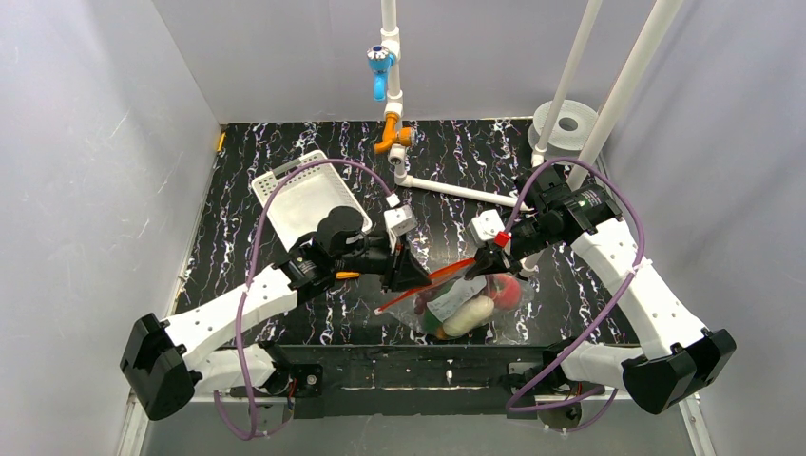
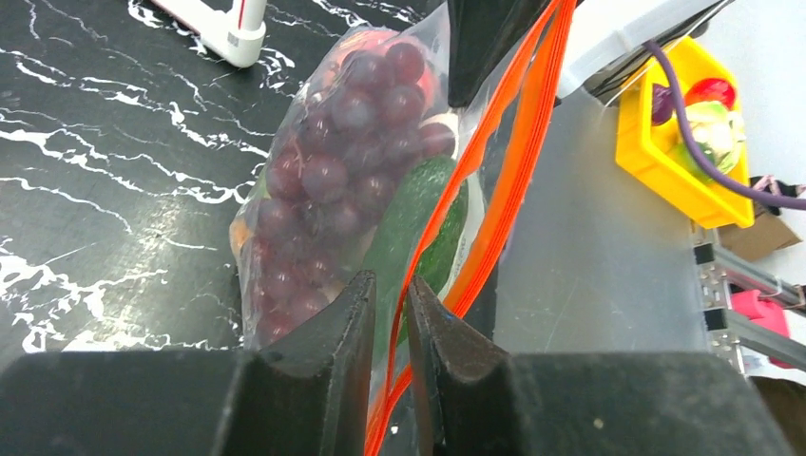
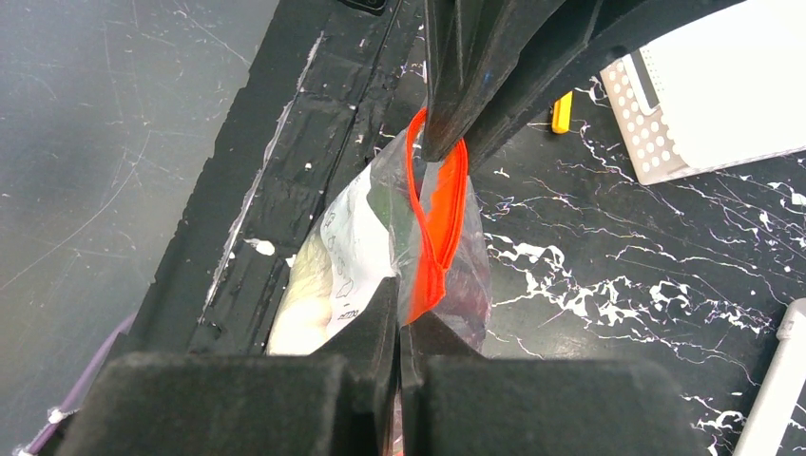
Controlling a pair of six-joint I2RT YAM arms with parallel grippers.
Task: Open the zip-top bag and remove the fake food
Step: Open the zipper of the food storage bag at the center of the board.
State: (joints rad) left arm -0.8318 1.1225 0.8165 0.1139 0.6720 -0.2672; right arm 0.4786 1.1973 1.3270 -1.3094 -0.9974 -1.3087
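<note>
Counting what is showing:
- one zip-top bag (image 1: 432,285)
- five distinguishable pieces of fake food (image 1: 475,306) showing through it: one grape bunch (image 2: 333,180), one green piece (image 2: 418,223), one white egg-shaped piece (image 1: 469,316), one red peach (image 1: 507,290), one small orange piece
- one white basket (image 1: 304,204)
- one orange-handled tool (image 1: 347,275)
- two grippers: left gripper (image 1: 404,273), right gripper (image 1: 489,258)

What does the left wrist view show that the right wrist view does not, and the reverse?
Left wrist only: grapes and a green piece clear inside the bag, a yellow bin beyond the table. Right wrist only: the white basket, a small orange tool, a label in the bag. Both: the bag, its orange strip, the black table.
</note>
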